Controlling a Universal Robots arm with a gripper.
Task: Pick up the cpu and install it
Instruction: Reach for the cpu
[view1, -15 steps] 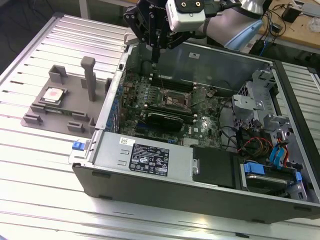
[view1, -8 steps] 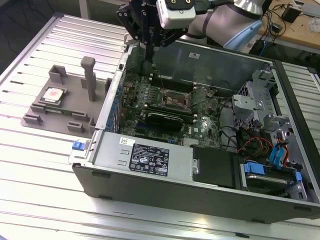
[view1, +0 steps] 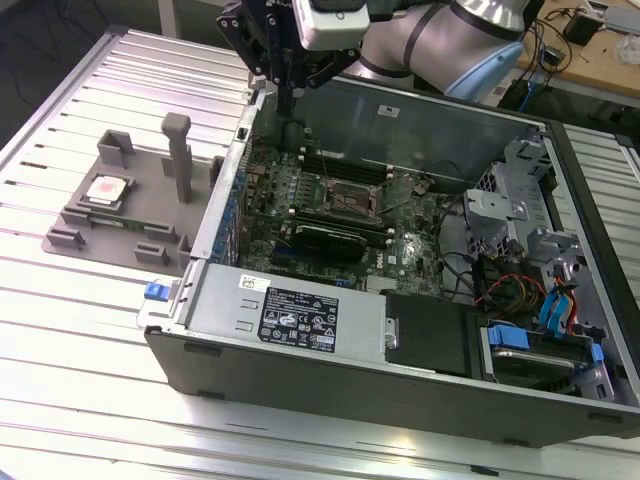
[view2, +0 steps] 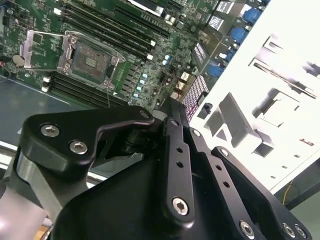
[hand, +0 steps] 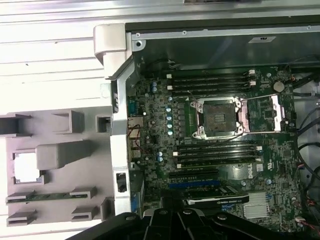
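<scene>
The cpu (view1: 107, 190), a small flat square with a shiny pale top, lies flat in a recess of the grey fixture (view1: 150, 212) on the ribbed metal surface (view1: 70, 340), at the exterior view's left, outside the open computer case (view1: 300, 380). A grey upright post (view1: 178, 155) and the case's side wall (view1: 215, 215) stand between it and the open socket (view1: 345, 200) on the motherboard (view1: 410, 245). The pincer (view1: 287, 105) hangs over the case's upper-left corner in that view, pressed together and empty, well apart from the cpu.
</scene>
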